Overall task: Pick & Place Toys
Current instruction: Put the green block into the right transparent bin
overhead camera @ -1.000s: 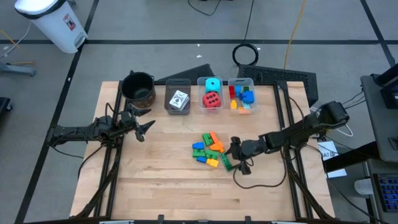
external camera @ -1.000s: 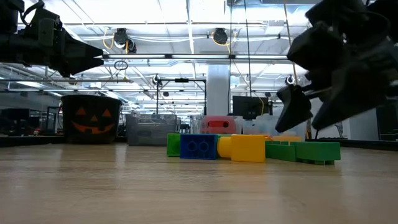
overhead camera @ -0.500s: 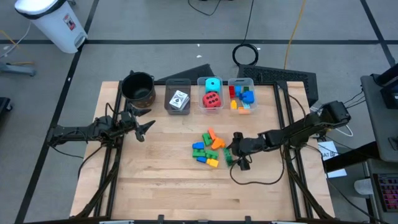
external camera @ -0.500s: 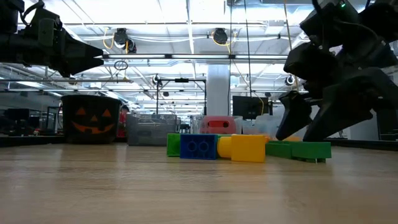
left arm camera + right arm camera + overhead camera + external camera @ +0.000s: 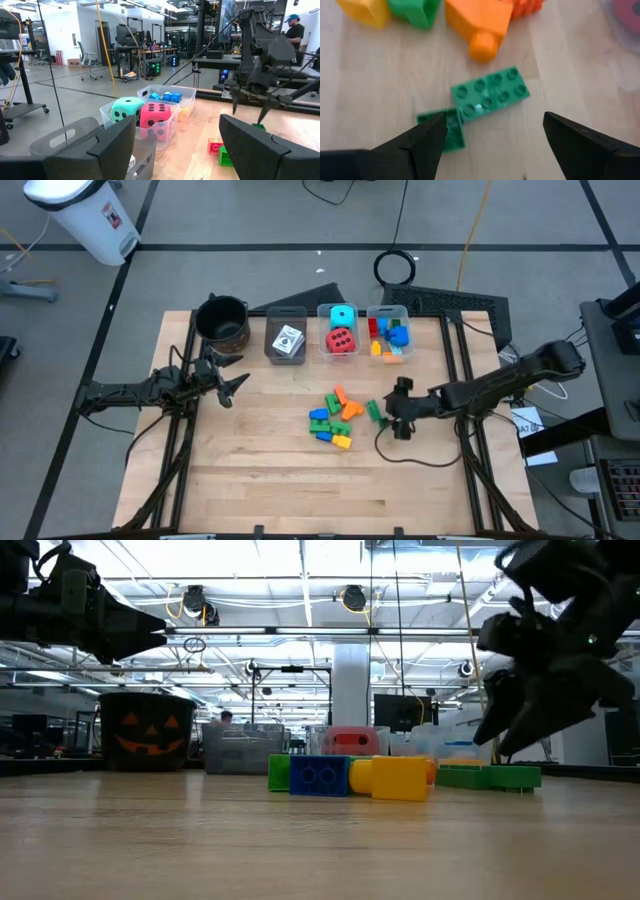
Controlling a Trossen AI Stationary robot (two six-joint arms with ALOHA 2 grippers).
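High view: we see the right pincer [image 5: 399,408] just beside the green brick [image 5: 374,411] mid-worktop, at the pile's right edge; the left pincer [image 5: 228,385] waits spread near the left edge.

Right wrist view: fingers released, nothing held. We judge the brick [image 5: 490,92] light, rigid, slick; grip its long sides.

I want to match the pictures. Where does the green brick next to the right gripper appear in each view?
High view: the green brick lies at the right edge of the brick pile, just left of the right gripper.
Low view: it lies on the table, right of the yellow brick.
Left wrist view: a green piece shows under the far gripper.
Right wrist view: centre.
Shared landmark: the brick pile.
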